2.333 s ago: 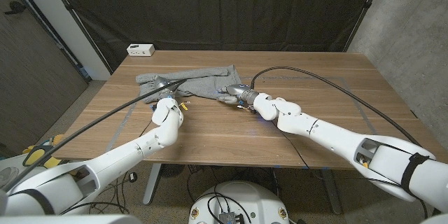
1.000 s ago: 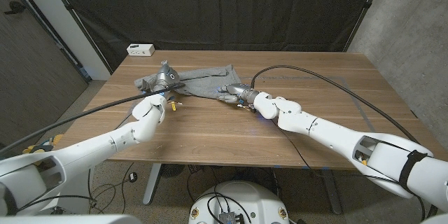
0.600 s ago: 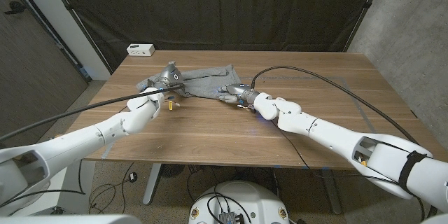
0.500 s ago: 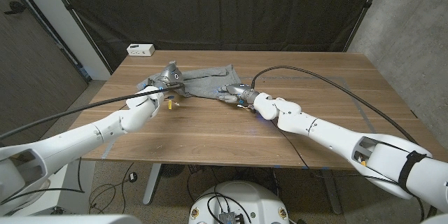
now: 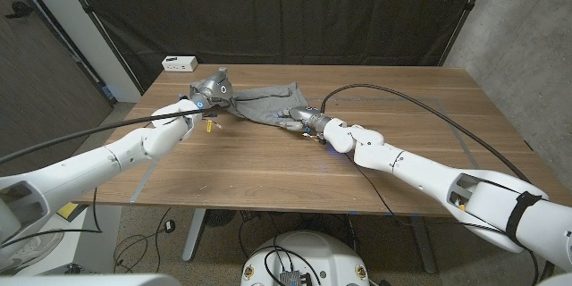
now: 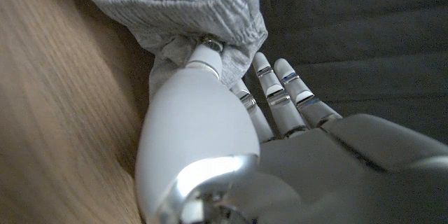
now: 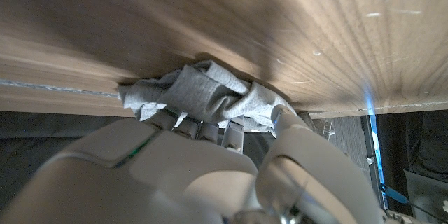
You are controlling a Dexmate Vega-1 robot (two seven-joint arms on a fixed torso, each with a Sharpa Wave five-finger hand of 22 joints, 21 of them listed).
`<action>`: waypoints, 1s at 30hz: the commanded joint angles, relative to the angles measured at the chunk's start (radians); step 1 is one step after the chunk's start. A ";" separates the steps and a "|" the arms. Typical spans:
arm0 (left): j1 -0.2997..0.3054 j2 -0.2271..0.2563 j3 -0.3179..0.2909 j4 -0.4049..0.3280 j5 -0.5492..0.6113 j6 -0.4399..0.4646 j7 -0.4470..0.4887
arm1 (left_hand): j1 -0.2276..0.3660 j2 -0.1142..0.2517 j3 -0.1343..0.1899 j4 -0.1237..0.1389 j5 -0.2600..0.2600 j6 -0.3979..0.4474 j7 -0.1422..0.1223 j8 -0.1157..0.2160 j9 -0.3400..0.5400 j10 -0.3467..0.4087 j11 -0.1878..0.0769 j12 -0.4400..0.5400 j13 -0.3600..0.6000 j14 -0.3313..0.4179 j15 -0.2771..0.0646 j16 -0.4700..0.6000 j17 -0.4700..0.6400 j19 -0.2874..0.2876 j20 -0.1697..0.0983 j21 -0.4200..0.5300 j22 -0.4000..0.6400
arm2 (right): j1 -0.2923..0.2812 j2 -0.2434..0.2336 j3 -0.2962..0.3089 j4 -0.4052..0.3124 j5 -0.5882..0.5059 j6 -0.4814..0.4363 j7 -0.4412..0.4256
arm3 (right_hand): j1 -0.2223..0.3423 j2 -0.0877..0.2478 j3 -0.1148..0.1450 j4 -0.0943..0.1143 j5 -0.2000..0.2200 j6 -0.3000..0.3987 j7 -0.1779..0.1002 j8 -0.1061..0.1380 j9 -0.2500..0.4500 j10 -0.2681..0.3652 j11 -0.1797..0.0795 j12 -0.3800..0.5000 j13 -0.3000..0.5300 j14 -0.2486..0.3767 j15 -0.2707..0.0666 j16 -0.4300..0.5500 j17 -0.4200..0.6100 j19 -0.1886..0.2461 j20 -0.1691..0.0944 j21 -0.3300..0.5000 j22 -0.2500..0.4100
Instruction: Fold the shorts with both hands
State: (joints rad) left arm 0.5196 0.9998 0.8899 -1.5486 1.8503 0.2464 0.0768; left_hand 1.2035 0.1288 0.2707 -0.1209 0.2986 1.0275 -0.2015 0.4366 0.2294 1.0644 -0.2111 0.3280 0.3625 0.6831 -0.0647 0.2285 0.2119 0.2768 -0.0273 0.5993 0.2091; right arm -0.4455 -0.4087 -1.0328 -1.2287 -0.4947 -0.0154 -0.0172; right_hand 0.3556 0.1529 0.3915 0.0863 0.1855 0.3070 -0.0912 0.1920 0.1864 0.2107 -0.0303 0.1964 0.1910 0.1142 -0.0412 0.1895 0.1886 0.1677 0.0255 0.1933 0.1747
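both hands gripping the grey shorts at the far side of the table

the grey shorts (image 5: pixel 257 104) lie spread on the wooden table (image 5: pixel 357 156) toward its 12 o'clock edge, a little to the 11 o'clock side of centre; the left hand (image 5: pixel 209 89) holds the cloth at the shorts' 9 o'clock end, and that end stands up off the table in a small peak above the hand; from the left wrist camera the thumb presses a bunch of ribbed grey fabric (image 6: pixel 182 14) against the fingers (image 6: pixel 283 91), so the hand is closed on the shorts; the right hand (image 5: pixel 299 121) sits at the shorts' 5 o'clock corner, low on the table; the right wrist camera shows its fingers curled around a crumpled fold of grey cloth (image 7: pixel 199 94) pressed to the wood, so it too is holding the shorts; a black cable (image 5: pixel 420 103) runs over the table from the right hand toward 3 o'clock; a small white box (image 5: pixel 180 63) sits at the table's 10 o'clock corner, well apart from the shorts.
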 commanded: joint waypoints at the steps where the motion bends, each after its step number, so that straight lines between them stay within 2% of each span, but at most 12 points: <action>1: -0.118 0.041 0.024 0.045 0.026 -0.151 0.280 | 0.009 -0.006 -0.002 -0.001 0.009 0.007 -0.004 0.004 0.000 0.002 -0.006 -0.006 0.001 0.008 -0.164 0.003 0.002 0.008 -0.008 0.007 0.002 | 0.004 0.016 0.000 0.035 0.011 0.010 -0.026 | -0.010 0.001 0.005 -0.003 0.008 0.002 0.001 -0.001 0.001 0.007 -0.004 0.001 0.002 0.009 -0.049 0.009 0.002 0.008 0.003 0.005 0.002; 4: -0.141 0.045 0.030 0.048 0.030 -0.180 0.308 | 0.008 -0.008 -0.004 0.000 0.013 0.004 -0.004 0.004 -0.002 0.003 -0.006 -0.010 0.001 0.005 -0.164 0.001 0.002 0.008 -0.010 0.008 0.002 | 0.004 0.020 0.001 0.046 0.017 0.016 -0.036 | -0.010 0.000 0.005 -0.004 0.008 0.002 0.001 -0.001 0.001 0.008 -0.002 0.001 0.002 0.009 -0.048 0.009 0.001 0.007 0.004 0.005 0.002; 6: -0.178 0.049 0.042 0.053 0.049 -0.225 0.342 | 0.007 -0.008 -0.005 0.002 0.016 0.003 -0.005 0.004 -0.003 0.004 -0.006 -0.013 0.001 0.004 -0.164 0.000 0.001 0.009 -0.010 0.009 0.002 | 0.003 0.025 0.002 0.054 0.021 0.015 -0.043 | -0.010 0.000 0.006 -0.005 0.008 0.002 0.000 -0.001 0.001 0.007 -0.002 0.001 0.002 0.009 -0.049 0.009 0.001 0.006 0.003 0.005 0.002; 14: -0.277 0.024 0.080 0.114 0.088 -0.287 0.436 | 0.007 -0.011 -0.008 0.005 0.025 0.006 -0.005 0.010 -0.001 0.005 -0.005 -0.022 0.000 0.001 -0.165 -0.002 0.001 0.009 -0.014 0.012 0.002 | 0.008 0.044 -0.004 0.092 0.037 0.033 -0.056 | -0.011 0.000 0.006 -0.005 0.008 0.002 0.000 -0.001 0.001 0.008 -0.003 0.001 0.002 0.009 -0.048 0.009 0.001 0.003 0.003 0.004 0.002; 22: -0.385 -0.029 0.142 0.196 0.123 -0.323 0.505 | 0.011 -0.015 -0.011 0.004 0.034 0.010 -0.005 0.017 0.003 0.007 -0.006 -0.031 -0.001 -0.002 -0.166 -0.005 0.001 0.010 -0.016 0.014 0.002 | 0.011 0.050 -0.014 0.104 0.034 0.036 -0.072 | -0.012 -0.001 0.007 -0.007 0.008 0.003 0.000 -0.001 0.001 0.008 -0.002 0.001 0.002 0.009 -0.049 0.009 0.001 0.000 0.004 0.003 0.002; 30: -0.489 -0.092 0.227 0.307 0.122 -0.345 0.616 | 0.012 -0.017 -0.014 0.005 0.041 0.011 -0.005 0.022 0.005 0.009 -0.006 -0.038 -0.003 -0.003 -0.165 -0.006 0.001 0.010 -0.018 0.016 0.002 | 0.008 0.051 -0.015 0.109 0.041 0.031 -0.075 | -0.013 -0.002 0.007 -0.008 0.008 0.003 0.000 -0.001 0.001 0.007 -0.002 0.000 0.002 0.008 -0.049 0.008 0.001 -0.003 0.004 0.002 0.002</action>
State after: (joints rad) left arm 0.1726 0.9792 1.0173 -1.3709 1.9543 -0.0520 0.5533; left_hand 1.2113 0.1208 0.2583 -0.1170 0.3331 1.0331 -0.2072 0.4519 0.2303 1.0684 -0.2150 0.2922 0.3568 0.6831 -0.0646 0.2285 0.2091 0.2821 -0.0323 0.6107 0.2093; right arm -0.4365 -0.3632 -1.0430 -1.1328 -0.4614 0.0179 -0.0818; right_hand 0.3476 0.1529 0.3956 0.0822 0.1855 0.3070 -0.0912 0.1920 0.1865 0.2107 -0.0303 0.1964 0.1911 0.1141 -0.0413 0.1895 0.1858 0.1622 0.0201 0.1935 0.1742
